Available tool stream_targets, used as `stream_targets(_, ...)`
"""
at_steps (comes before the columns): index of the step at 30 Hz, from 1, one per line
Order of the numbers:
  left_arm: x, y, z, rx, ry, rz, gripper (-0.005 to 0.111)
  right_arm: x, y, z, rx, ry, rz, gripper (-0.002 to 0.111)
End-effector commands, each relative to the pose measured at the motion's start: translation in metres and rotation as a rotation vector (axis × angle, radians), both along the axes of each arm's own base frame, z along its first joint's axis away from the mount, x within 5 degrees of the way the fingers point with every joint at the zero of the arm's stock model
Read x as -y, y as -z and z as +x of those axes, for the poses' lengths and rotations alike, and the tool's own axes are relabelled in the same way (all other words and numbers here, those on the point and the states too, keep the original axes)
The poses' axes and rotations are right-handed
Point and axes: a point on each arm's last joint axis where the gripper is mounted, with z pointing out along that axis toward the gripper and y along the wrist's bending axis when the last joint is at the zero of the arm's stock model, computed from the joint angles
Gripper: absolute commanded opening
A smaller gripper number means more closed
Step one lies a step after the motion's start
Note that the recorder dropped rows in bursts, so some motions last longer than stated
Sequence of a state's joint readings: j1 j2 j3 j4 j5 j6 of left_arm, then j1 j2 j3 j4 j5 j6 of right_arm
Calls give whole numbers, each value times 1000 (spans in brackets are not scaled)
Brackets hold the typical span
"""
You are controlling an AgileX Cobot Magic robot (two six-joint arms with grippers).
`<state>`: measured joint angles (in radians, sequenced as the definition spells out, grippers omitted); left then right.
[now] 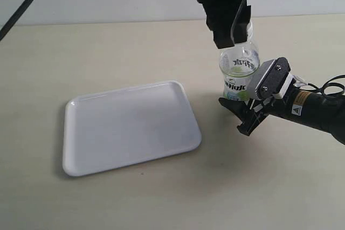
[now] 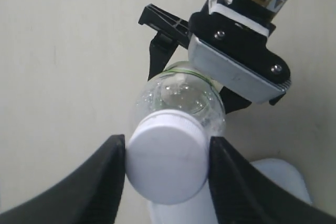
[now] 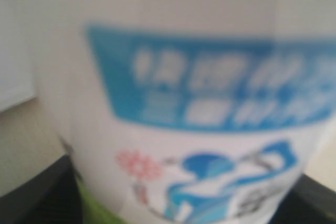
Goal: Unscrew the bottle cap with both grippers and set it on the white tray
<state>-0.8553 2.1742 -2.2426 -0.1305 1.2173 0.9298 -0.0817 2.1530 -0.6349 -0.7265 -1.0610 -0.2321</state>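
Bottle cap (image 2: 167, 167) pinched between left end effector (image 2: 167, 155) fingers; right end effector (image 1: 237, 99) clamps bottle (image 1: 240, 65) base.

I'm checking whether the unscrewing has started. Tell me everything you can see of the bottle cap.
The bottle cap is small, round and white, plastic by its look, with a smooth flat top and a faint lip around its edge. It sits on the neck of the clear, upright bottle. The left gripper comes down from above and clamps it on two opposite sides. Whether it has been loosened cannot be told. In the exterior view the gripper hides it.
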Motion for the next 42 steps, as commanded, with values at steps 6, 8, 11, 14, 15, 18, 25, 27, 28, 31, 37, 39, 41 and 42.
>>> stream_targets(6,2,-1,-3,-174,-291,-88,0,2,2,0,-26,17,-24,0)
stream_targets(8,2,-1,-3,-202,-343,-101,0,2,2,0,-26,19,-24,0)
stream_targets(11,2,-1,-3,-226,-385,-113,0,3,2,1,-26,24,-23,0)
stream_targets(14,2,-1,-3,-239,-404,-119,0,3,2,1,-26,24,-23,0)
stream_targets(15,2,-1,-3,-246,-416,-122,0,3,2,1,-26,24,-23,0)
stream_targets(18,2,-1,-3,-259,-441,-129,0,3,2,1,-26,24,-23,0)
stream_targets(25,2,-1,-3,-272,-467,-135,0,3,2,1,-27,25,-21,0)
stream_targets(27,2,-2,-3,-271,-466,-137,0,3,2,1,-27,25,-21,0)
stream_targets(28,2,-2,-3,-271,-466,-137,0,3,2,1,-27,25,-21,0)
stream_targets(31,2,-3,-4,-271,-466,-138,0,3,2,1,-27,25,-21,0)
stream_targets(37,2,-3,-4,-271,-466,-138,0,3,2,1,-27,25,-21,0)
stream_targets(39,2,-3,-4,-271,-466,-138,0,3,2,1,-27,25,-21,0)
stream_targets(41,2,-3,-4,-271,-466,-138,0,3,2,1,-27,25,-21,0)
stream_targets(42,2,-3,-4,-271,-466,-138,0,3,2,1,-27,25,-21,0)
